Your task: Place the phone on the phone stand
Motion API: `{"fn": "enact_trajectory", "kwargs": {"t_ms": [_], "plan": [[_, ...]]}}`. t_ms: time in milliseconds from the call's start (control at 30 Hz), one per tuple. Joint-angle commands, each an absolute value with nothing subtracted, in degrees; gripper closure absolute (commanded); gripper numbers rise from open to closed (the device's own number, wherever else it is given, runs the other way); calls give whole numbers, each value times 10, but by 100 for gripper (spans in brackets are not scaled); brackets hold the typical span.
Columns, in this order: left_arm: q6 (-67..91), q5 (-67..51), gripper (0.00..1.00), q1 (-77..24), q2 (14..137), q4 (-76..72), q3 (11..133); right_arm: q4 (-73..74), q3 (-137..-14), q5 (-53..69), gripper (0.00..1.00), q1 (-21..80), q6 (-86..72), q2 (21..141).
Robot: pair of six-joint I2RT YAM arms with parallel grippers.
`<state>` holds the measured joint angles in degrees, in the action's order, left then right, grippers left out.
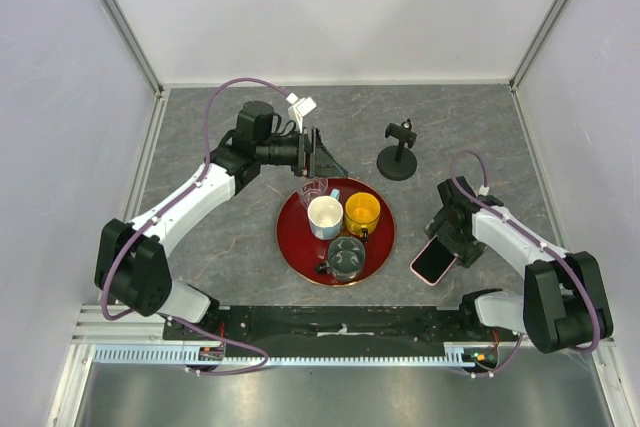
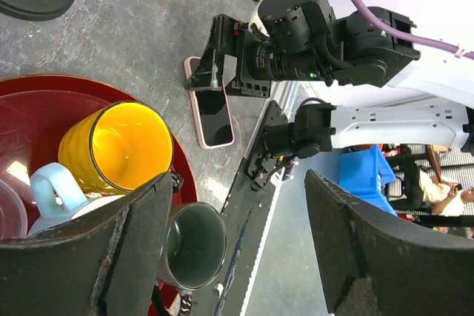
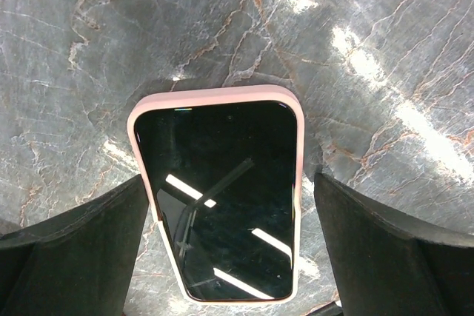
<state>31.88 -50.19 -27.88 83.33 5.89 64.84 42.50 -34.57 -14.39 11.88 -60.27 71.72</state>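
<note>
Tabletop [image 1: 215, 137], grey and marbled, seen from above. The phone [image 1: 434, 262] (black screen, pale pink case) lies flat at lower right. The right gripper [image 1: 446, 243] is just over its upper end, jaws spread. The phone stand [image 1: 398, 152] stands upright at upper right, well apart from the phone. At centre, a red tray [image 1: 290, 237] holds a white mug [image 1: 325, 215], a yellow cup [image 1: 362, 212], a clear glass [image 1: 313, 190] and a dark mug [image 1: 347, 259]. The left gripper [image 1: 322, 159] hangs over the tray's far rim, jaws apart and holding nothing.

Left wrist view: two black fingers [image 2: 111, 257] fill the bottom of the frame, wide apart, with nothing between them. The yellow cup sits at middle left and the dark mug below it, both on the tray. The phone lies near centre on the tabletop beside the tray, with the right gripper at its upper end. The stand's round base shows in the upper left corner.

Right wrist view: the phone fills the centre, screen up, flat on the tabletop. Black fingers [image 3: 74, 249] flank it at lower left and lower right. The lower-left one seems just beside the case edge, though I cannot tell whether it touches.
</note>
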Motion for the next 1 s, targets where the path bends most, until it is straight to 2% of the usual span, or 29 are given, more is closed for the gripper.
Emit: {"fn": "enact_trajectory", "kwargs": {"t_ms": [0, 67, 167, 267, 300, 367, 400, 433, 733, 967], "plan": [[316, -533, 21, -282, 838, 46, 651, 397, -332, -144, 4, 125, -643, 737], [315, -533, 21, -282, 834, 44, 650, 396, -327, -145, 7, 125, -647, 738], [312, -529, 21, -282, 836, 45, 650, 390, -322, -141, 18, 126, -647, 746], [311, -526, 21, -282, 841, 48, 650, 374, -318, -132, 47, 126, -646, 751], [312, -526, 21, -283, 841, 48, 650, 371, -316, -131, 60, 126, -647, 749], [312, -526, 21, -283, 840, 47, 650, 365, -314, -127, 73, 126, -649, 741], [312, -527, 21, -283, 841, 47, 650, 365, -313, -127, 95, 126, -649, 737], [312, -528, 21, -283, 841, 47, 651, 367, -311, -127, 100, 126, -649, 733], [312, -528, 21, -283, 842, 47, 650, 352, -292, -125, 100, 126, -598, 601], [312, -532, 21, -287, 848, 47, 651, 263, -271, -85, 100, 125, -510, 398]]}}
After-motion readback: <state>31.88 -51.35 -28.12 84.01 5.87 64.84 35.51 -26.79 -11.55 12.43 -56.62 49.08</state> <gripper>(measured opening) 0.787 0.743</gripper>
